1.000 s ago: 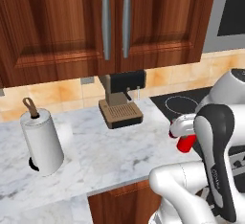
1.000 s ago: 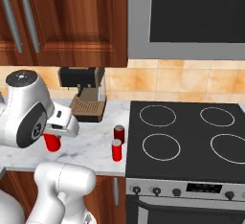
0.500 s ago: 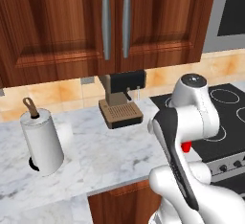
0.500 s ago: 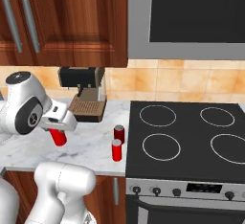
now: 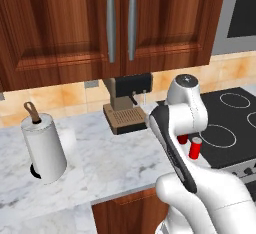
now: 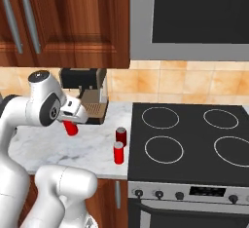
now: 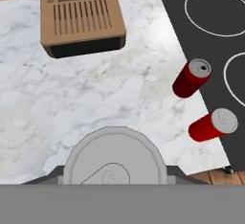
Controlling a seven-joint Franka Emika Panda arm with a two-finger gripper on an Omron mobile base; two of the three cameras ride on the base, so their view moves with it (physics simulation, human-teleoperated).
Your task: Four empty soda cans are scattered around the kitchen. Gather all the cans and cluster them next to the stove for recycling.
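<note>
My gripper (image 6: 72,123) is shut on a red soda can (image 6: 72,130) and holds it above the marble counter, in front of the coffee machine. In the hand view the held can's silver-grey top (image 7: 115,157) sits at the bottom centre. Two more soda cans (image 6: 121,135) (image 6: 118,152) stand upright on the counter right beside the left edge of the black stove (image 6: 194,139). The hand view has them to the right of the held can (image 7: 191,78) (image 7: 213,124). From the left base view my arm hides most of the rear can (image 5: 183,139); the front can (image 5: 195,148) is visible.
A coffee machine (image 6: 87,93) with a brown drip tray (image 7: 81,19) stands against the back wall. A paper towel roll (image 5: 44,148) stands at the counter's left. Wooden cabinets (image 5: 120,23) and a microwave (image 6: 194,17) hang overhead. The counter's front edge (image 7: 210,168) runs close to the nearer can.
My arm has moved forward, carrying the held can closer to the coffee machine. The two cans on the counter have not moved.
</note>
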